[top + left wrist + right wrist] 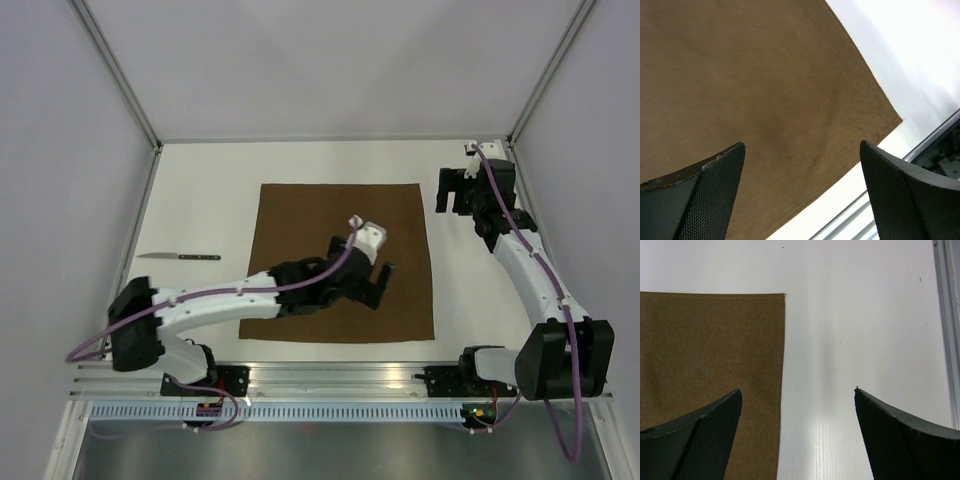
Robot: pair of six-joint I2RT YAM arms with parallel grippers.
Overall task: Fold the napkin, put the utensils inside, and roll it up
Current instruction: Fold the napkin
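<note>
The brown napkin (300, 220) lies flat and unfolded in the middle of the white table. My left gripper (383, 285) is open and empty, high over the napkin's near right part. In the left wrist view the napkin (755, 85) fills most of the frame, its near right corner past the tip of the right finger. My right gripper (454, 190) is open and empty just right of the napkin's far right corner. In the right wrist view the gripper (797, 390) is above bare table beside the napkin's edge (710, 355). A knife (180, 257) lies left of the napkin.
White walls enclose the table on three sides. A metal rail (330, 378) runs along the near edge and shows in the left wrist view (935, 145). The right wall's frame post (946, 315) stands close to my right gripper.
</note>
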